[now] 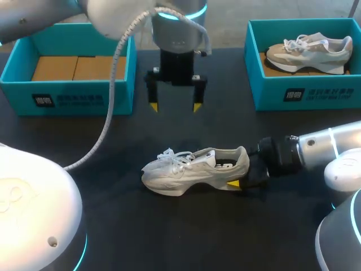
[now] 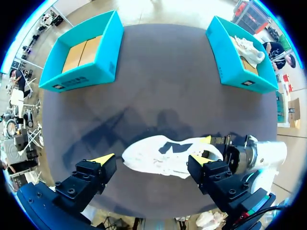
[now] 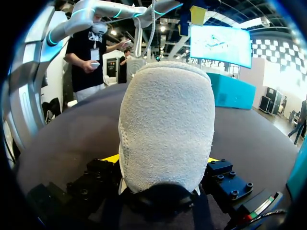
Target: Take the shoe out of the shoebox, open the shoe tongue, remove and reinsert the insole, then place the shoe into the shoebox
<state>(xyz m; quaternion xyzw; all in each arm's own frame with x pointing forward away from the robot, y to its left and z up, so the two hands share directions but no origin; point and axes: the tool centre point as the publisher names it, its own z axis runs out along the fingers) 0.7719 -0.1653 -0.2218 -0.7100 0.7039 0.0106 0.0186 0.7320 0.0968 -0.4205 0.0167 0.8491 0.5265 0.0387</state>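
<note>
Standing the shoe upright on its sole on the table, outside both boxes: empty shoebox well off beyond its toe, second shoebox beyond its heel. Clamping the shoe's heel from both sides with the right gripper, fingers closed in to heel width. Hovering the left gripper above the shoe's middle, fingers spread wide, gripping nothing. Likely risking this: tugging at the shoe's opening and rocking or twisting it in that soft heel hold, or snagging the loose laces instead.
</note>
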